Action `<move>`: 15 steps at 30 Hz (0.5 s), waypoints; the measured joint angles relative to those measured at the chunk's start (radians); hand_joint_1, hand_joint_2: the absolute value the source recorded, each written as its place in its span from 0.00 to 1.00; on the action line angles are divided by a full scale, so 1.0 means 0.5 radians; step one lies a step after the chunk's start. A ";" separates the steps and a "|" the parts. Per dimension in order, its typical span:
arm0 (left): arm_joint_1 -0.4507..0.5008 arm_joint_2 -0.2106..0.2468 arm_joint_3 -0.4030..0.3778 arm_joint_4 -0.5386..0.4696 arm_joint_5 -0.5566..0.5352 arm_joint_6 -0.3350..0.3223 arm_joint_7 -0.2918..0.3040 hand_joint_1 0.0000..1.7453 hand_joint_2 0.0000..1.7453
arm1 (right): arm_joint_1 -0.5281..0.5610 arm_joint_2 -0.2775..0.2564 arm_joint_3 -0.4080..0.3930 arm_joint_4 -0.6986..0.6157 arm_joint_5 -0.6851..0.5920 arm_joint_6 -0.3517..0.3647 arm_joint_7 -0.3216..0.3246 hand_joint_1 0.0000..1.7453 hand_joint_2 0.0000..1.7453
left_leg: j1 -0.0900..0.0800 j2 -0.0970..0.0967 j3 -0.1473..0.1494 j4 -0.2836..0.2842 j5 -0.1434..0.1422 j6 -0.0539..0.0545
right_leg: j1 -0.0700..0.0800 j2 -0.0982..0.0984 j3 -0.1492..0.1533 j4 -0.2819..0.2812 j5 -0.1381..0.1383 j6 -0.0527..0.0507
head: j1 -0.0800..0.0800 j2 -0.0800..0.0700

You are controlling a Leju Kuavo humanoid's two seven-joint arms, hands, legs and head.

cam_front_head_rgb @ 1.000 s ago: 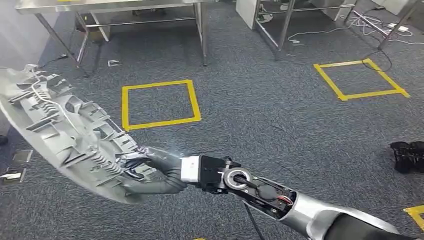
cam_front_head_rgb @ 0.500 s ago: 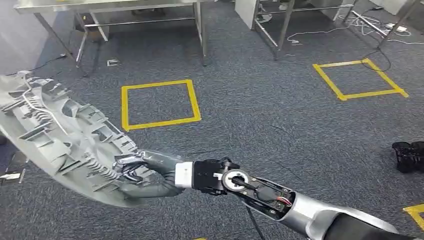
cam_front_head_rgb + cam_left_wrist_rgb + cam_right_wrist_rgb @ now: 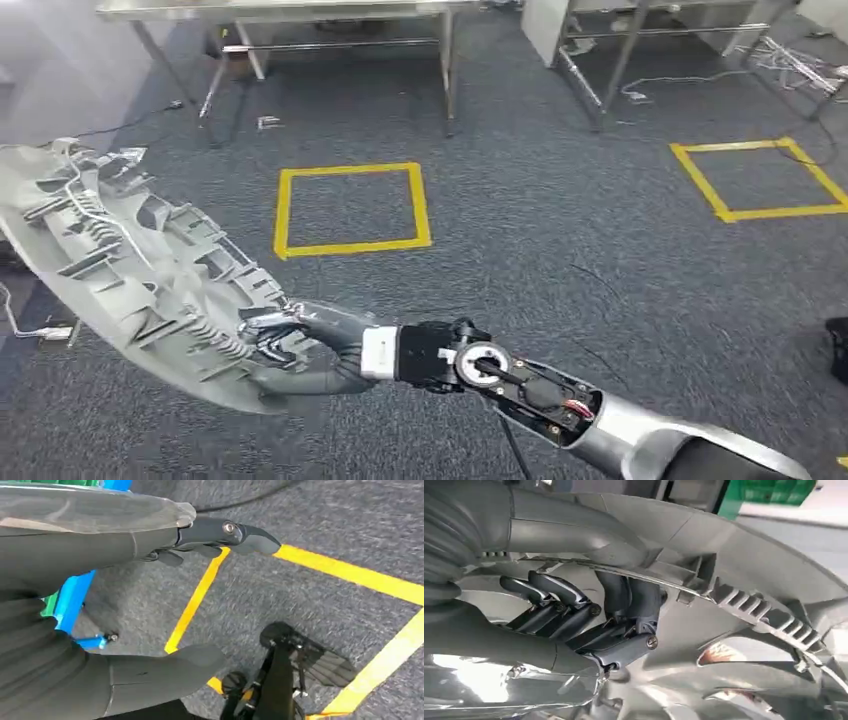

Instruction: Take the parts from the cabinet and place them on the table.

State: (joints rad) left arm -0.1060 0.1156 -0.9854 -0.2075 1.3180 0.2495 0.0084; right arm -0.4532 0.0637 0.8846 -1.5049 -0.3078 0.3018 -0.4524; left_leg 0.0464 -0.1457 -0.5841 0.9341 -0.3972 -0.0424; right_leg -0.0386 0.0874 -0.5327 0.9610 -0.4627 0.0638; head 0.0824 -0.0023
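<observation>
With the floor markings shifting rightward as the robot is turning, right hand (image 3: 300, 345) is still gripping the grey ribbed part (image 3: 130, 270) at its rim, aloft over carpet, left hand (image 3: 100, 605) hanging released, so carrying toward the table (image 3: 280, 10) is underway.

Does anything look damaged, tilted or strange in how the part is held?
No damage stands out. The part is tilted and held by the right hand near one edge, so most of it hangs out unsupported. The left hand holds nothing.
</observation>
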 joint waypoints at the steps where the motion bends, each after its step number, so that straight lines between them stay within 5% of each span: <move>1: 0.008 0.000 0.001 0.000 0.000 0.000 0.000 0.00 1.00 | 0.000 0.000 0.001 0.000 0.001 0.001 0.000 1.00 1.00 | 0.004 -0.014 -0.002 -0.009 0.003 -0.008 | 0.004 -0.017 0.001 0.007 -0.005 -0.011 | -0.005 0.000; 3: 0.016 0.001 0.000 0.000 0.001 0.001 0.001 0.00 1.00 | -0.001 0.002 0.005 0.000 0.002 0.002 0.002 1.00 1.00 | 0.013 -0.058 -0.006 -0.018 0.005 -0.033 | -0.014 -0.081 0.017 -0.015 0.004 -0.047 | -0.014 0.000; 5: 0.014 -0.005 0.000 0.000 0.002 0.001 0.001 0.00 1.00 | -0.006 0.003 0.006 0.000 0.002 0.002 -0.002 1.00 1.00 | -0.010 0.195 -0.092 0.154 -0.078 -0.030 | 0.002 -0.140 0.032 -0.025 0.002 -0.080 | -0.072 0.000; 7: 0.004 -0.005 0.000 0.000 0.002 0.001 0.000 0.00 1.00 | -0.006 0.003 0.006 0.000 0.002 0.003 -0.005 1.00 1.00 | -0.011 0.265 -0.286 0.518 -0.219 -0.032 | 0.021 -0.210 0.037 -0.024 -0.009 -0.097 | -0.089 0.000; 9: 0.008 -0.005 0.000 0.000 0.003 0.001 0.000 0.00 1.00 | -0.003 0.003 0.008 0.001 0.002 0.007 -0.004 1.00 1.00 | -0.011 0.275 -0.382 0.675 -0.233 -0.028 | 0.032 -0.272 0.045 -0.024 -0.021 -0.106 | -0.095 0.000; 10: 0.012 -0.005 0.000 0.000 0.003 0.002 0.001 0.00 1.00 | -0.002 0.003 0.009 0.002 0.005 0.009 -0.004 1.00 1.00 | -0.011 0.279 -0.346 0.594 -0.171 -0.022 | 0.035 -0.298 0.052 -0.024 -0.029 -0.105 | -0.095 0.000; 12: 0.012 -0.002 0.000 0.000 0.003 0.004 0.001 0.00 1.00 | -0.003 0.003 0.011 0.001 0.005 0.012 -0.005 1.00 1.00 | -0.017 0.326 -0.165 0.241 0.007 -0.002 | 0.039 -0.346 0.077 -0.024 -0.051 -0.097 | -0.099 0.000; 13: 0.010 0.000 0.000 0.000 0.003 0.004 0.000 0.00 1.00 | -0.003 0.003 0.011 0.001 0.006 0.012 -0.005 1.00 1.00 | -0.032 0.428 -0.083 0.082 0.055 0.013 | 0.046 -0.364 0.092 -0.024 -0.065 -0.087 | -0.100 0.000; 14: 0.002 0.000 0.001 0.000 0.003 0.004 0.000 0.00 1.00 | -0.004 0.003 0.011 0.001 0.007 0.012 -0.005 1.00 1.00 | -0.068 0.474 -0.071 0.057 0.028 0.024 | 0.070 -0.382 0.091 -0.019 -0.078 -0.071 | -0.111 0.000; 15: 0.000 -0.001 0.001 0.000 0.003 0.004 0.001 0.00 1.00 | -0.006 0.003 0.012 0.001 0.011 0.012 -0.005 1.00 1.00 | -0.064 0.429 -0.080 0.061 0.027 0.040 | 0.070 -0.404 0.098 -0.021 -0.085 -0.061 | -0.091 0.000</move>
State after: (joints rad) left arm -0.1059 0.1152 -0.9850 -0.2075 1.3195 0.2514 0.0088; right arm -0.4562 0.0652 0.8907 -1.5045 -0.3025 0.3079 -0.4551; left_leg 0.0146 0.0690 -0.6243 0.9645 -0.3836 -0.0224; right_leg -0.0035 -0.1146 -0.4837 0.9507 -0.5050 0.0332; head 0.0367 -0.0023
